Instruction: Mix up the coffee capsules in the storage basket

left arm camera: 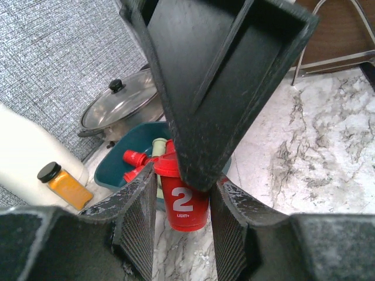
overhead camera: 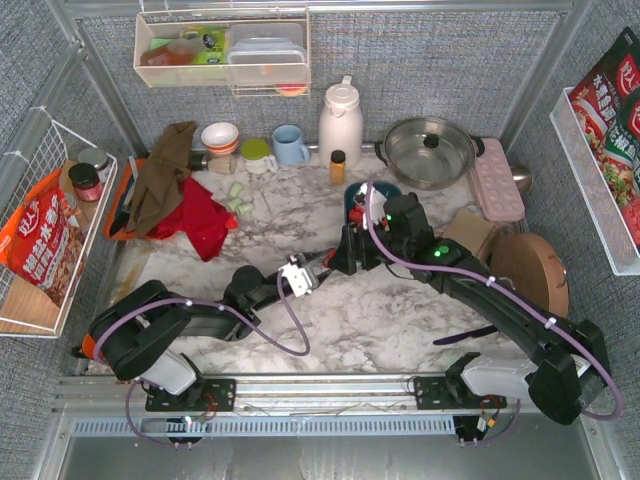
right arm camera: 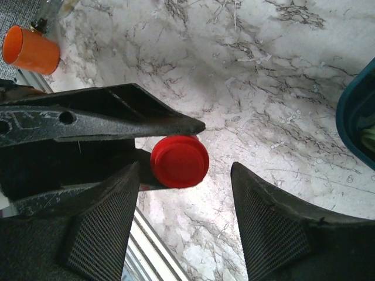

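Clamped at a middling width between the ribbed fingers (left arm camera: 137, 225) of the left gripper (left arm camera: 183, 196): one bright red tapered plastic coffee capsule (left arm camera: 183, 206) marked "2", just outside the near wall of the small dark teal rectangular plastic storage basket (left arm camera: 124, 167). Spread wide to either side of that same capsule, clear of both its flanks: right gripper (right arm camera: 185, 168). Heaped inside the basket: more red (left arm camera: 135, 157) and pale mint green capsules (left arm camera: 159, 145). Under the basket: white grey-veined marble bench (left arm camera: 328, 146).

The right arm (overhead camera: 480, 285) hides most of the storage basket (overhead camera: 350, 190) from above.
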Motion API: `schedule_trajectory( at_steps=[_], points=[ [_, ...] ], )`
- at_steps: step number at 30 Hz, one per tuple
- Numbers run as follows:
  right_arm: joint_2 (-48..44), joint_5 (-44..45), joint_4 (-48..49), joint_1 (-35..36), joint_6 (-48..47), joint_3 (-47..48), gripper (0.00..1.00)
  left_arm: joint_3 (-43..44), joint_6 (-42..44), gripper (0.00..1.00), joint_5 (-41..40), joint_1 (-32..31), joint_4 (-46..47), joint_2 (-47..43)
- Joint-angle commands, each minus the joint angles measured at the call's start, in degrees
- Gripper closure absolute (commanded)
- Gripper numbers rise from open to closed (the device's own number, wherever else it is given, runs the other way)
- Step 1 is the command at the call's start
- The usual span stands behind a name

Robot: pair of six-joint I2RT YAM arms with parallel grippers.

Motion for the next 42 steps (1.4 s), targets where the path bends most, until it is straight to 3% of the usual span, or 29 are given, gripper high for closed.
schedule_trajectory(
  at_steps=[1,5,11,13,17,19,20,24,28,30,33,35,37,42],
  points=[
    [1.2,-0.49,-0.16,0.44,0.55,0.33,0.33,0.31,1.41,0.67,1.09,-0.64,3.6,0.2],
    [2.4,-0.97,0.78,0.7,1.17,0.37,0.38,0.61,1.23,0.67,1.24,-1.06,3.6,0.63],
    [3.32,-1.84,1.62,0.8,2.19,0.17,0.64,1.0,1.17,0.64,0.33,-1.37,4.02,1.87],
    [3.44,-1.58,1.68,0.8,2.46,0.07,0.69,0.93,1.12,0.55,-1.3,-1.34,4.15,2.14],
    [3.39,1.17,1.39,0.72,2.38,0.02,0.75,0.17,0.59,0.21,-6.6,-1.36,5.28,2.96],
    [3.1,4.68,1.56,0.51,1.83,-0.3,0.79,-0.74,0.36,0.04,-8.34,-1.34,6.61,3.25],
    [2.9,7.45,1.71,0.38,1.15,-0.56,0.81,-1.27,-0.04,0.01,-9.7,-1.33,7.52,3.34],
    [3.59,24.01,3.49,-0.95,-4.34,-1.91,0.84,-4.0,-1.55,0.01,-17.73,-1.33,12.96,4.0],
    [7.23,35.76,5.43,-3.69,-11.12,-1.96,0.83,-5.4,-8.18,0.01,-33.03,-1.32,11.54,2.14],
    [9.88,37.38,6.01,-5.18,-12.42,-1.48,0.81,-4.54,-12.64,0.01,-42.42,-1.04,4.78,-1.0],
    [14.46,35.74,5.55,-6.75,-12.36,0.02,0.76,1.29,-19.4,0.01,-51.48,0.72,-16.99,-6.51],
    [17.66,32.49,5.1,-7.2,-11.7,1.25,0.66,7.6,-26.31,0.01,-53.81,3.49,-34.71,-8.39],
    [20.65,26.64,4.25,-7.52,-11.14,3.54,0.49,12.49,-32.94,0.01,-54.2,6.83,-47.5,-8.2],
    [22.64,20.95,4.29,-7.63,-8.64,4.68,0.37,15.4,-40.76,0.01,-57.97,11.51,-58.45,-6.51]
  ],
)
